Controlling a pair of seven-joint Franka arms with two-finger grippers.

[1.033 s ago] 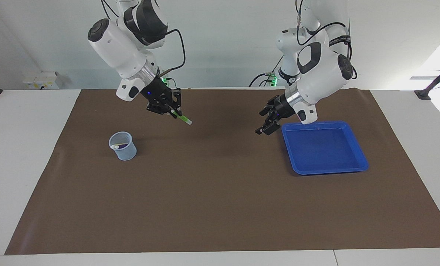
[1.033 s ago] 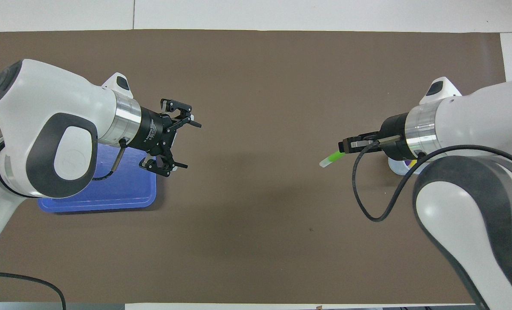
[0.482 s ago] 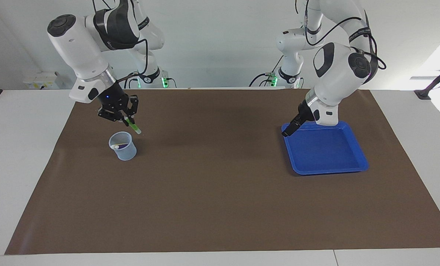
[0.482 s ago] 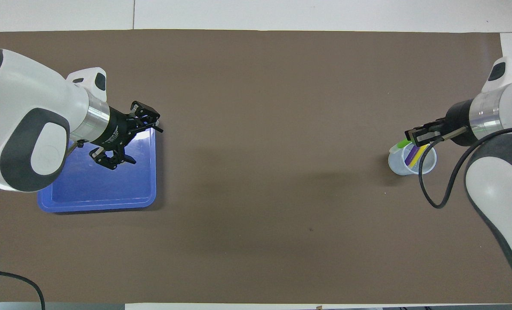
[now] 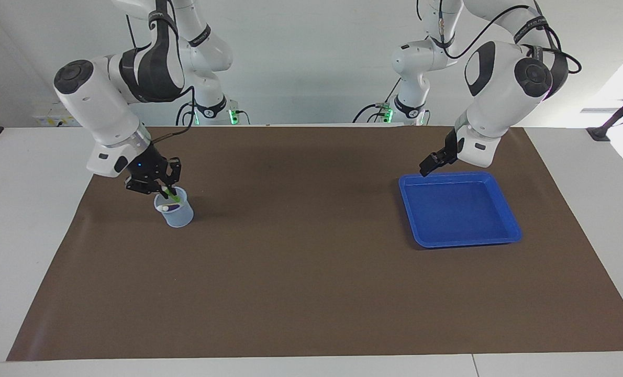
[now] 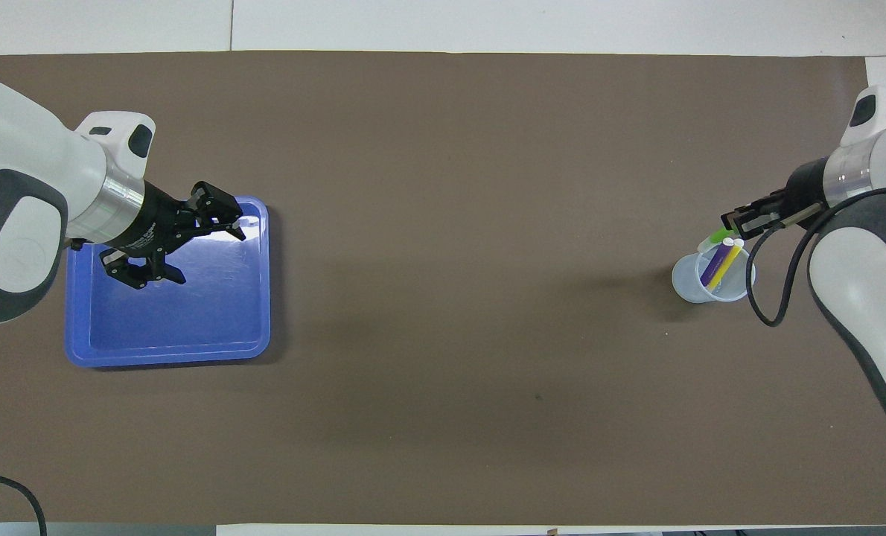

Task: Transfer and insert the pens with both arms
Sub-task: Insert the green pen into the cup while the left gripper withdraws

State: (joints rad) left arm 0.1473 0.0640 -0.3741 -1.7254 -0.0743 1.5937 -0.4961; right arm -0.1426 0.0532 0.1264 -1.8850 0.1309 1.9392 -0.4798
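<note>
Brown mat covers the bench nearly edge to edge.

Middle row:
- Left end effector up over the blue tray, fingers spread apart, nothing between them. Tray sits toward the left arm's end of the bench.
- Right end effector low over the clear cup, clamped on the green pen. Pen tilted, its lower end dipping inside the cup's rim.

Cup stands toward the right arm's end of the bench. Purple pen and yellow pen lean inside it side by side, pale ends up.
</note>
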